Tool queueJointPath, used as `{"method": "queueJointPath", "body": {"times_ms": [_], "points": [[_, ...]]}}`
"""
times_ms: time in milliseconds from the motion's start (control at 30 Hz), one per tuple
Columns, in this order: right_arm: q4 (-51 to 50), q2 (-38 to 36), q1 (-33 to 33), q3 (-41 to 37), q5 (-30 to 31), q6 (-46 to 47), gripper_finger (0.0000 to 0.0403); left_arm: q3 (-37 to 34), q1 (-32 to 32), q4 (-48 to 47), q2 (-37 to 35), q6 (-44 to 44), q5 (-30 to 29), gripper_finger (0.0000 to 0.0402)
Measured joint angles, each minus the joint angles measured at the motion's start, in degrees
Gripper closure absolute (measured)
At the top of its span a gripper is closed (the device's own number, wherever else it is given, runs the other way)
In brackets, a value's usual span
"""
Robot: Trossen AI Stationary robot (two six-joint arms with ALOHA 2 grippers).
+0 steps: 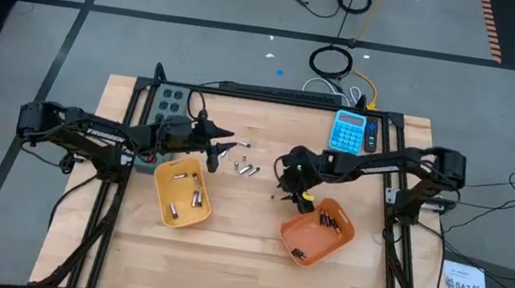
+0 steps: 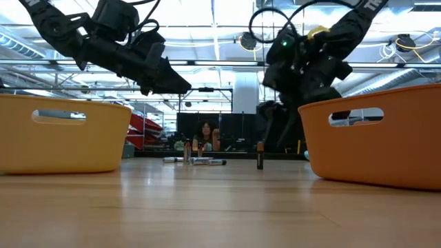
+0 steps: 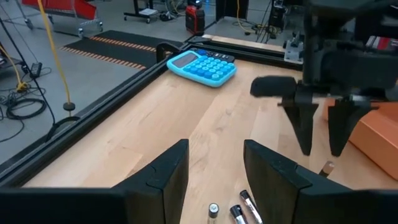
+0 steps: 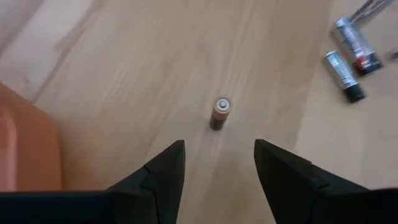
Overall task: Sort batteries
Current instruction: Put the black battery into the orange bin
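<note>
Overhead, both arms' fingers gape empty: right gripper [image 4: 219, 165] above an upright battery [image 4: 220, 113], left gripper [image 3: 214, 163] over bare wood.

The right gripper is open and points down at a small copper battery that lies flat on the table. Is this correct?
Not quite. The copper battery stands upright on its end rather than lying flat; the right wrist view shows its round top, and the low view shows it standing. The right gripper is indeed open and points down at it.

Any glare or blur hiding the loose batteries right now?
Low view: bright ceiling lights silhouette both arms, and the loose batteries look small and soft. Right wrist view: the upright battery is clear, evenly lit, between the open right gripper fingers.
</note>
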Motion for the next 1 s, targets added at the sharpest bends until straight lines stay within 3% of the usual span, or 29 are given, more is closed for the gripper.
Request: {"method": "queueJointPath", "body": {"times_ms": [567, 767, 1000], "points": [[0.5, 7.5, 1.2, 5.4, -1.1, -1.3, 0.0226, 0.0, 0.0, -1.2, 0.0, 0.1, 0.0, 0.0238], [0.8, 7.6, 1.2, 6.4, -1.1, -1.4, 0.0282, 0.0, 0.0, -1.5, 0.0, 0.1, 0.0, 0.0238], [0.1, 7.6, 1.1, 6.5, -1.4, -4.3, 0.0385, 0.0, 0.0, -1.5, 0.0, 0.1, 0.0, 0.0238]]}}
